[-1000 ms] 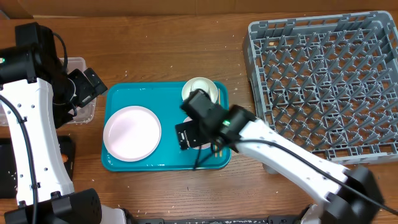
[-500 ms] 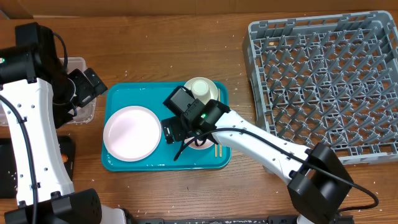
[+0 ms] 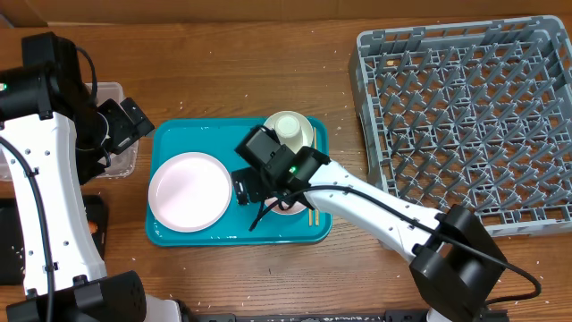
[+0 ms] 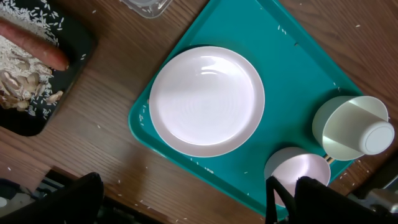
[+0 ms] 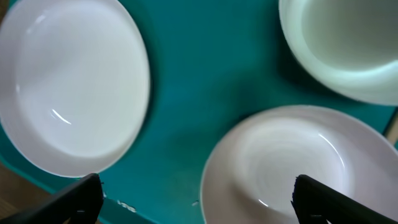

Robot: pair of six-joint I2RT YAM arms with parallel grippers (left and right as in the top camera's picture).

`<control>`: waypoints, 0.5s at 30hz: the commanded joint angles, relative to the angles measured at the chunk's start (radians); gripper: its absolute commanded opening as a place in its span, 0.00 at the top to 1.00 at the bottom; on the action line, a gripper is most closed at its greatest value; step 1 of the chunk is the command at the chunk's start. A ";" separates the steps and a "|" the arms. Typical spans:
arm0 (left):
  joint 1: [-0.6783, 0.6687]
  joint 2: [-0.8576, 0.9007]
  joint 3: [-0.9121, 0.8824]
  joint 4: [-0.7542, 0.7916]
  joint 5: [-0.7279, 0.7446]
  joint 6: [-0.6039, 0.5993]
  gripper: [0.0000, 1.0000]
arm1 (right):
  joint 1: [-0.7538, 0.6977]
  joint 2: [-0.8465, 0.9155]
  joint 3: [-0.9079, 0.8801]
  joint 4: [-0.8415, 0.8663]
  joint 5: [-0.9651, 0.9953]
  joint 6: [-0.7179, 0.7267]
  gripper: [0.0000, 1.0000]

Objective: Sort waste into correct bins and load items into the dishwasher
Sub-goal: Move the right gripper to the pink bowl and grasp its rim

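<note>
A large white plate (image 3: 189, 190) lies on the left of a flat teal tray (image 3: 237, 231). A small cup (image 3: 288, 128) stands upside down on a small dish at the tray's back right. A second small dish (image 3: 288, 207) sits in front of it, beside chopsticks (image 3: 313, 216). My right gripper (image 3: 259, 190) hovers open over this dish's left rim (image 5: 292, 168), with the plate (image 5: 68, 87) to its left. My left gripper (image 3: 121, 134) is open and empty, high over the clear tub (image 3: 114, 89). A carrot (image 4: 37, 46) and rice scraps lie in the black tray (image 4: 74, 68). The wrappers are out of view.
The grey dish rack (image 3: 465, 116) stands at the right with no tableware in it. Rice grains are scattered on the wooden table and the tray. The right arm reaches across the table's front from the lower right.
The right gripper shifted a little left and down, from over the front dish to its left rim near the plate, and is still moving. The left arm has not moved.
</note>
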 commanded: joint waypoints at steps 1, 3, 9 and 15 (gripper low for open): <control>0.003 0.001 -0.005 0.002 0.000 -0.010 0.00 | 0.007 0.006 -0.033 0.011 0.017 0.057 0.04; 0.003 0.001 -0.005 0.002 0.000 -0.010 0.00 | 0.007 0.006 -0.057 0.031 0.017 0.056 0.09; 0.003 0.001 -0.005 0.002 0.000 -0.010 0.00 | 0.009 0.039 -0.071 0.042 -0.005 0.052 0.30; 0.003 0.001 -0.005 0.002 0.000 -0.010 0.00 | 0.024 0.072 -0.071 0.043 -0.007 -0.033 0.32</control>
